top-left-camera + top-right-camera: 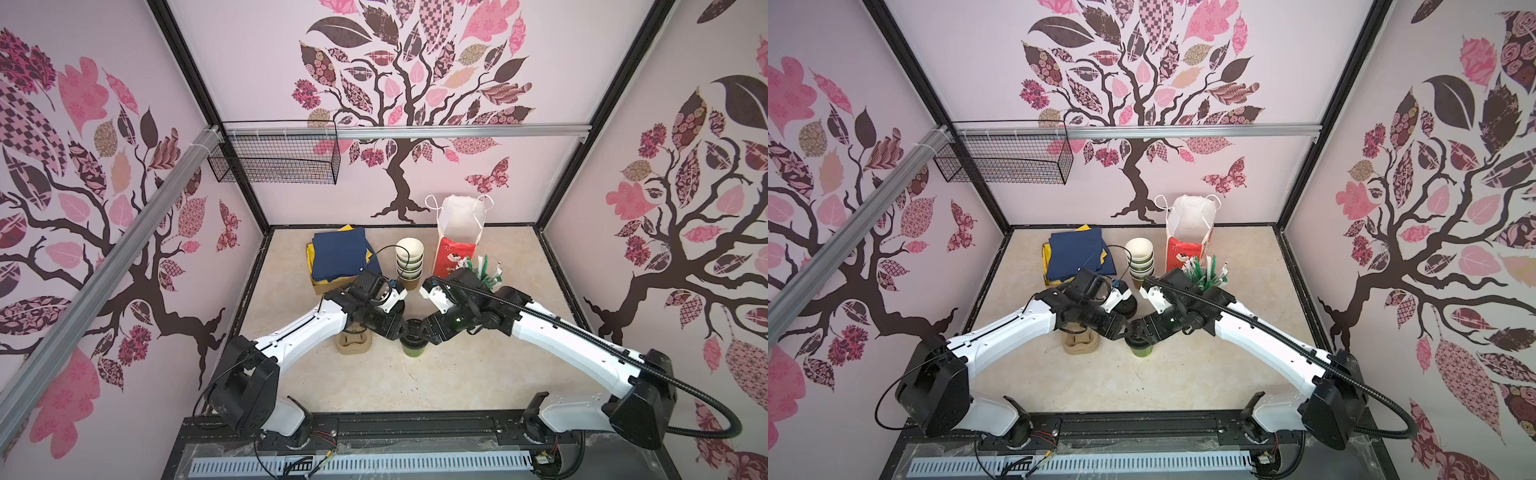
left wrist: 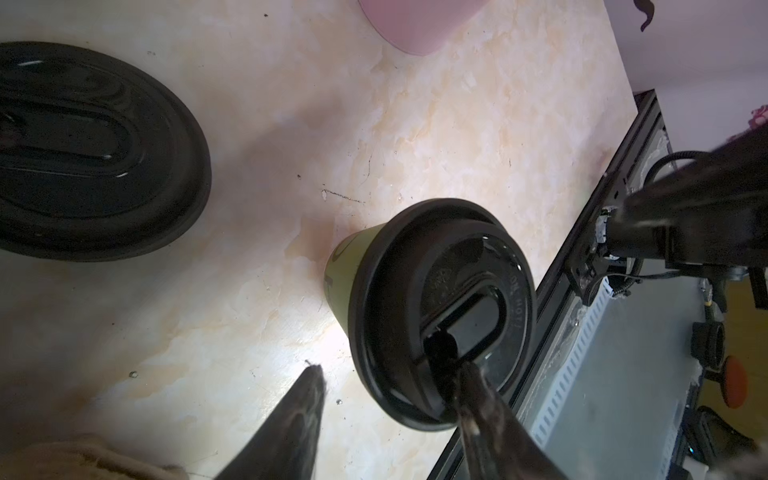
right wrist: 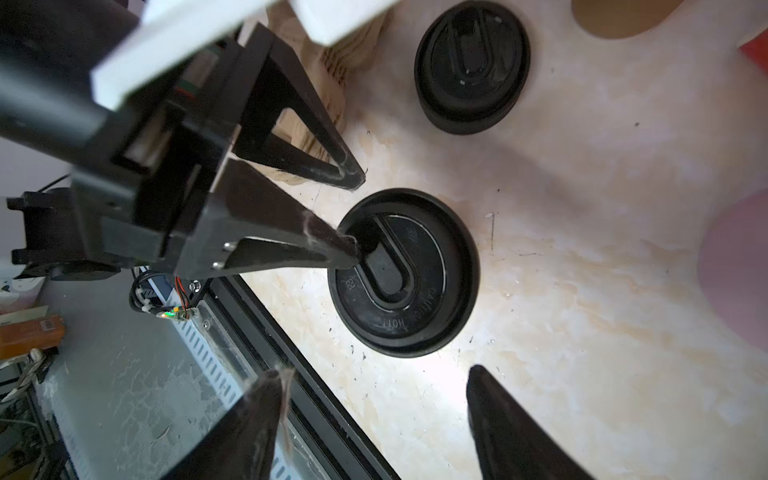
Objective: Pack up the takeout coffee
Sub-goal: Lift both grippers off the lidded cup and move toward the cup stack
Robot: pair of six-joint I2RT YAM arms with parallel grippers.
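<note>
A green takeout coffee cup (image 1: 413, 348) (image 2: 343, 270) with a black sip lid (image 2: 440, 311) (image 3: 405, 272) stands upright near the table's front middle. Both grippers meet just above it. My left gripper (image 2: 390, 368) (image 1: 403, 331) is open. One of its fingers (image 2: 469, 382) rests on the lid's top by the sip slot, and its other finger is off the cup's side over the table. My right gripper (image 3: 376, 374) (image 1: 423, 330) is open and holds nothing, with the lid just beyond its tips.
A stack of loose black lids (image 3: 471, 66) (image 2: 91, 153) and a cardboard cup carrier (image 1: 353, 343) lie left of the cup. Behind stand stacked cups (image 1: 409, 259), blue napkins (image 1: 340, 257), a red and white bag (image 1: 457, 241) and stirrers (image 1: 488, 270). The table's black front rail (image 3: 266, 316) is close.
</note>
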